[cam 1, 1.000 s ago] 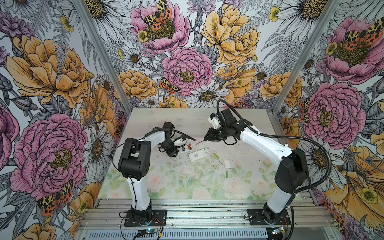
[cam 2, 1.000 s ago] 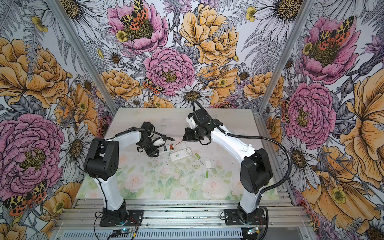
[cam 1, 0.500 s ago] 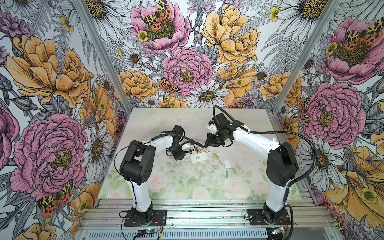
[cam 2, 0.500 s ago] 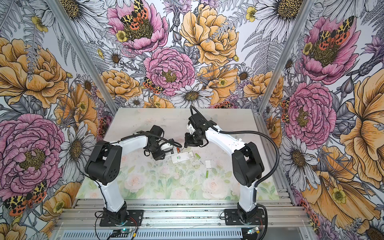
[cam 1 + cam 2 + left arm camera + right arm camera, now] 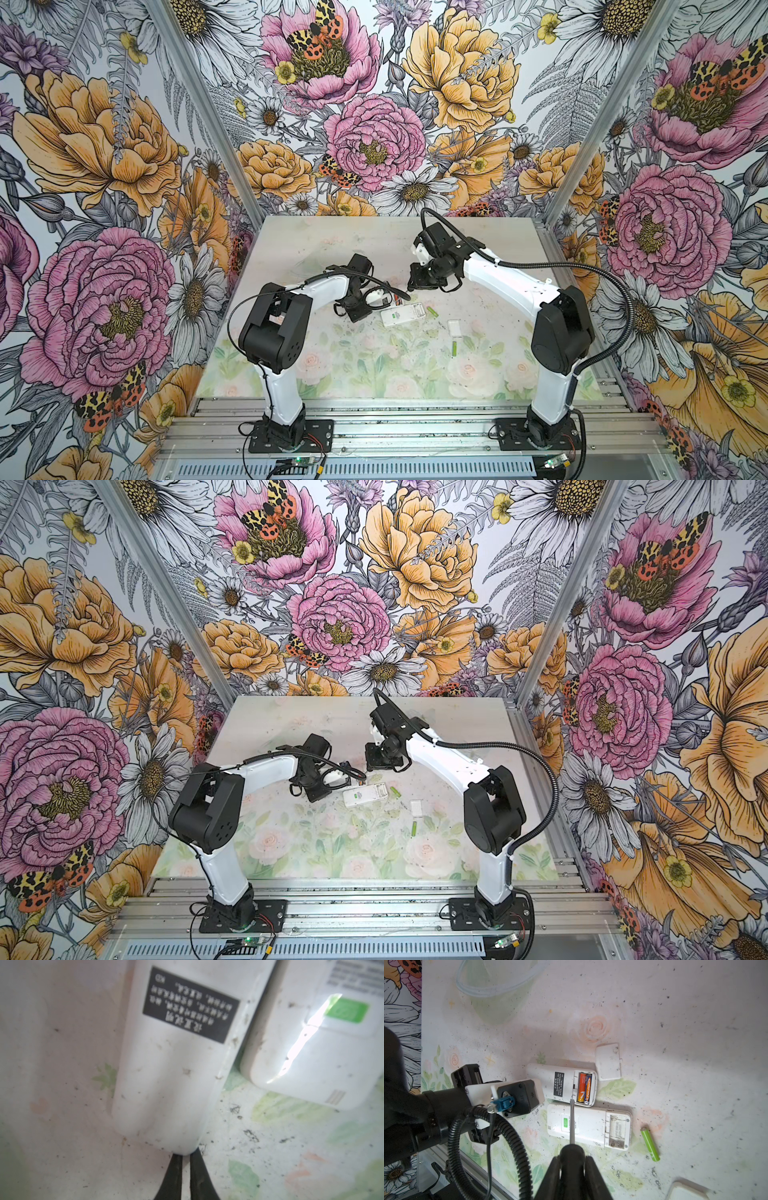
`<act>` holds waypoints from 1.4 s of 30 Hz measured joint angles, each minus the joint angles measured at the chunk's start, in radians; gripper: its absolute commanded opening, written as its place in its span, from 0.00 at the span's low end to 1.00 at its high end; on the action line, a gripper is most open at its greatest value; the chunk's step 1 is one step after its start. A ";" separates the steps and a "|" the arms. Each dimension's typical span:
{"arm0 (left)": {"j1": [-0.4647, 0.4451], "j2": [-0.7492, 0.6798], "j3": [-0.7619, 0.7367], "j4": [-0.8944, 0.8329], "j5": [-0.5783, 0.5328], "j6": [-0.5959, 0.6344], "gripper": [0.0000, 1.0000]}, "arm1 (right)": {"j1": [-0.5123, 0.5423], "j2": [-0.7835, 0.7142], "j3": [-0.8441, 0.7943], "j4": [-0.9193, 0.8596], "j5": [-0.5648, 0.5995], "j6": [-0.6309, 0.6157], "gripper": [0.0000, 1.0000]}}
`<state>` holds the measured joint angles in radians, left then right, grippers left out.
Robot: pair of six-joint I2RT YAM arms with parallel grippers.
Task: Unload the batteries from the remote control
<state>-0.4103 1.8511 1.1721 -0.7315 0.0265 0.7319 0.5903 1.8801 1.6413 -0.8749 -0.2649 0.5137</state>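
Observation:
In the right wrist view a small white remote control (image 5: 548,1082) lies back-up with its compartment uncovered. Two batteries sit inside, one copper-orange (image 5: 581,1086) and one dark (image 5: 588,1088). My left gripper (image 5: 186,1156) is shut, with its fingertips (image 5: 176,1164) against the corner of that remote's closed end and nothing between them. My right gripper (image 5: 572,1167) is shut on a screwdriver (image 5: 572,1120), whose blade tip rests at the compartment's edge. In both top views the right gripper (image 5: 417,282) hovers just behind the remotes. A light green battery (image 5: 651,1145) lies loose on the table.
A larger white remote (image 5: 587,1124) with a green sticker and an empty compartment lies alongside the small one. A loose cover (image 5: 608,1061) lies nearby, and another cover (image 5: 455,328) and a second green battery (image 5: 455,348) lie further forward. A clear cup (image 5: 496,989) lies at the back.
My left gripper has moved right to the small remote's end and closed from open. The right arm has moved the screwdriver slightly so that its tip is at the battery compartment.

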 measured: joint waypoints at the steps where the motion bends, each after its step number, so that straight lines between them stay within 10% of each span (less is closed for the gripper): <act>1: 0.000 0.000 0.000 0.000 0.000 0.000 0.14 | 0.000 0.000 0.000 -0.005 0.004 -0.003 0.00; 8: 0.015 -0.008 0.000 0.035 -0.019 -0.022 0.80 | 0.000 0.000 0.003 -0.037 0.034 -0.014 0.00; 13: 0.031 -0.013 0.001 0.027 -0.010 -0.018 0.91 | 0.000 0.000 0.015 -0.041 0.034 -0.014 0.00; 20: 0.028 0.055 0.093 -0.011 0.039 0.029 0.90 | 0.000 0.000 0.017 -0.042 0.037 -0.015 0.00; 28: 0.019 0.137 0.191 -0.055 0.124 0.075 0.54 | 0.000 0.000 0.017 -0.042 0.047 -0.014 0.00; 42: 0.013 0.134 0.182 -0.047 0.145 0.081 0.31 | 0.000 0.000 0.016 -0.042 0.056 -0.014 0.00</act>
<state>-0.3977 1.9850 1.3537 -0.7780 0.1711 0.8127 0.5907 1.8797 1.6577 -0.9165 -0.2089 0.4995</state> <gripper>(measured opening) 0.563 0.220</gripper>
